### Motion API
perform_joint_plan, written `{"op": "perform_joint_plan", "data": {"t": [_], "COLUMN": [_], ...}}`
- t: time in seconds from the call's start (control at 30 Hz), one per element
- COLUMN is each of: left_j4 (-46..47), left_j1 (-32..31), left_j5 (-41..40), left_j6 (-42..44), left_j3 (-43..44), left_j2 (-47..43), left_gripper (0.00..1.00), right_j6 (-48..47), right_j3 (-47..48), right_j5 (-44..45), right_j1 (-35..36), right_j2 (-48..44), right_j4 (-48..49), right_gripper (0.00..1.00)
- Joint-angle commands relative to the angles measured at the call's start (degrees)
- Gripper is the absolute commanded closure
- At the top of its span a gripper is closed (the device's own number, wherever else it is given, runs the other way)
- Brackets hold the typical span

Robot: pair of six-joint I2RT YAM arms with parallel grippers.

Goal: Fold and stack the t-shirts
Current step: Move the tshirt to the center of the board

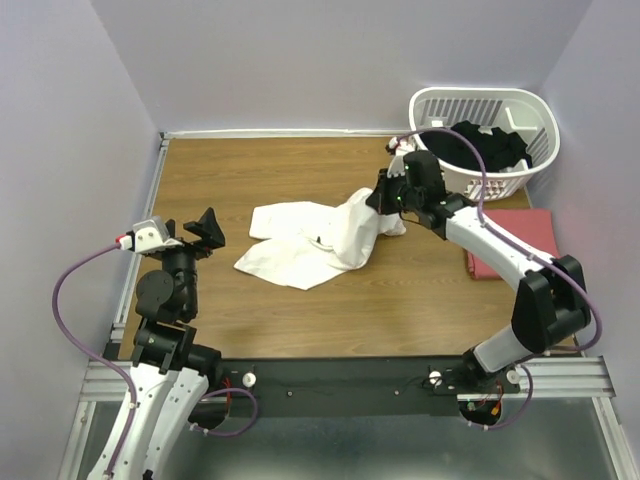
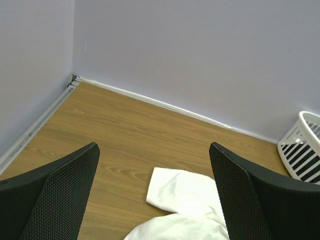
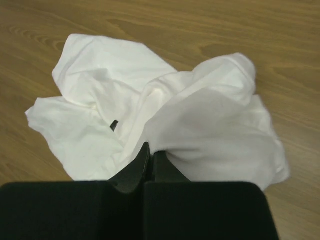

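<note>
A crumpled white t-shirt (image 1: 310, 245) lies at the table's middle; it also shows in the right wrist view (image 3: 165, 115) and the left wrist view (image 2: 187, 200). My right gripper (image 1: 380, 200) is shut on the shirt's right edge and lifts that part off the wood; in its wrist view the jaws (image 3: 151, 152) pinch white cloth. A folded salmon-red t-shirt (image 1: 515, 245) lies flat at the right edge, partly under the right arm. My left gripper (image 1: 205, 232) is open and empty, raised left of the white shirt, with its fingers (image 2: 55, 195) wide apart.
A white slatted basket (image 1: 530, 115) holding dark clothes (image 1: 485, 145) stands at the back right corner; its edge shows in the left wrist view (image 2: 302, 150). Walls close the table on the left, back and right.
</note>
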Motion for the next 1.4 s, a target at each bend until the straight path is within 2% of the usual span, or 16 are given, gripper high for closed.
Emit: {"op": "perform_joint_plan", "data": {"t": [0.0,0.1,0.23,0.43,0.6,0.73,0.77,0.8,0.83,0.87,0.9,0.97,1.13,1.2,1.33,1.37], "left_j4": [0.46,0.46,0.37,0.46,0.28,0.02,0.02,-0.07,-0.07,-0.07,-0.07,-0.07,0.19,0.37,0.46,0.37], "left_j1": [0.29,0.20,0.29,0.20,0.20,0.29,0.20,0.29,0.20,0.20,0.29,0.20,0.29,0.29,0.29,0.29], "left_j5": [1.45,1.28,1.01,1.01,0.57,-0.04,-0.04,-0.22,-0.31,-0.31,-0.31,-0.31,0.13,0.57,2.50,3.03], "left_j6": [0.27,0.27,0.27,0.27,0.35,0.35,0.27,0.18,0.27,0.27,0.18,0.18,0.00,0.00,-0.26,-0.35], "left_j3": [0.04,0.04,0.04,0.04,0.04,0.04,-0.05,-0.05,-0.05,-0.05,-0.05,-0.05,-0.05,0.04,0.30,0.47], "left_j2": [0.58,0.49,0.14,-0.30,-0.74,-1.27,-1.35,-1.44,-1.53,-1.53,-1.53,-1.36,-0.04,1.18,4.88,5.84], "left_gripper": [0.02,0.02,0.02,0.02,0.02,0.02,0.02,0.02,0.02,0.02,0.02,0.02,0.02,0.02,0.02,0.02], "right_j6": [-7.14,-12.59,-20.06,-21.58,-10.69,-9.44,-9.09,-8.57,-7.69,-6.20,-5.93,-5.75,-8.82,-8.21,-4.96,-4.00], "right_j3": [6.75,14.29,24.16,34.27,39.82,41.75,42.54,44.11,45.00,45.61,45.97,44.31,27.66,22.27,9.61,7.85], "right_j5": [10.39,16.80,16.22,0.50,-17.86,-19.13,-19.30,-19.82,-19.48,-18.96,-17.99,-14.66,3.44,6.96,6.98,7.33], "right_j1": [-0.14,-0.14,-0.14,-0.14,1.26,9.78,10.75,11.63,12.51,12.78,12.87,12.87,12.00,10.68,3.40,2.25], "right_j2": [-7.57,-10.46,-12.15,-7.41,3.39,13.94,18.83,21.05,23.60,25.45,27.82,28.02,18.30,14.94,7.81,5.89], "right_j4": [-0.44,-2.64,-3.43,-4.49,-3.53,-3.26,-3.17,-3.35,-3.44,-3.61,-3.96,-5.10,-6.60,-6.69,-6.60,-6.69], "right_gripper": [1.00,0.99,0.99,0.99,0.96,0.91,0.83,0.70,0.47,0.32,0.12,0.00,0.02,0.05,0.21,0.22]}}
